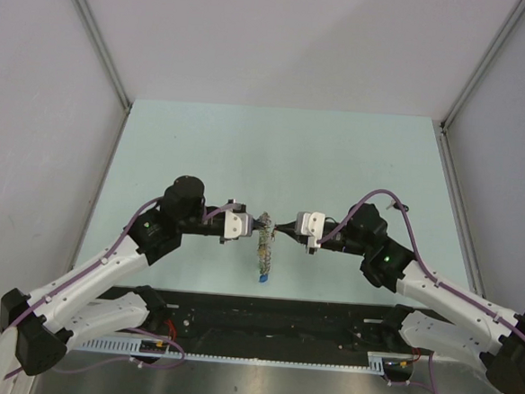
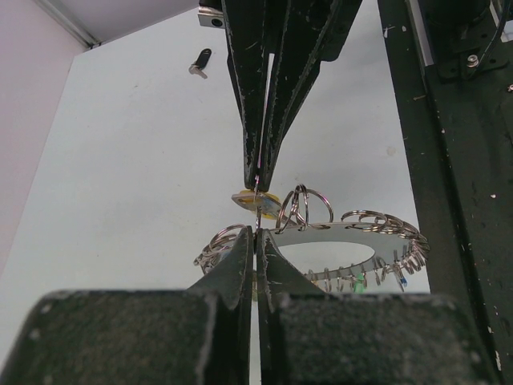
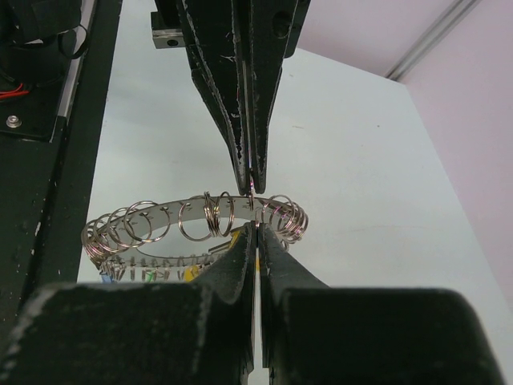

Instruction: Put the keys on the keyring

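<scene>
Both jaw pairs are pressed together: our left gripper (image 1: 263, 221) at nine o'clock and right gripper (image 1: 281, 225) at three pinch the keyring (image 1: 265, 247) aloft between them, steadying it, we judge, for threading keys (image 2: 358, 279).

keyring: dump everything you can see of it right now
The keyring is a flat, silvery metal doughnut with a wide open centre. Its outer edge is crowded with small wire split rings. Tiny keys with coloured heads hang from it. It looks lifted off the table, edge-on to the top camera. The left pincer and right pincer are both shut at one spot on its rim; whether they grip the plate or a split ring there I cannot tell.
</scene>
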Available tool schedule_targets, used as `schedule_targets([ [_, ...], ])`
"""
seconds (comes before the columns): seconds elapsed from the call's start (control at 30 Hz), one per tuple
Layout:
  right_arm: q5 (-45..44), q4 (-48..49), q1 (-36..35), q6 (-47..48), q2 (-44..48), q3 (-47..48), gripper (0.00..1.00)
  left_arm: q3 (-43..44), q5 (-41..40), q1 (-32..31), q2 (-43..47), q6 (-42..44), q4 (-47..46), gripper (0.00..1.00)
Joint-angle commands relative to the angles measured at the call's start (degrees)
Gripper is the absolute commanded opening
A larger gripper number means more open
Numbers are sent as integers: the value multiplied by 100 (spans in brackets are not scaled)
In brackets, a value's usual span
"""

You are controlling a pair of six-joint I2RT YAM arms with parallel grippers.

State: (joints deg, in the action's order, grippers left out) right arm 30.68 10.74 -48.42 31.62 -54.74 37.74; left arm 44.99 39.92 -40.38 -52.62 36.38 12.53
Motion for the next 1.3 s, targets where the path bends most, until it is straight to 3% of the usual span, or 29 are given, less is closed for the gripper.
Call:
schedule_targets([
  [0.0,-53,428,-53,-15,113,-64,0,106,288,-40,6,1,-331,0],
  [1.27,228,323,-62,55,95,-29,0,62,95,-49,41,-140,-498,0],
])
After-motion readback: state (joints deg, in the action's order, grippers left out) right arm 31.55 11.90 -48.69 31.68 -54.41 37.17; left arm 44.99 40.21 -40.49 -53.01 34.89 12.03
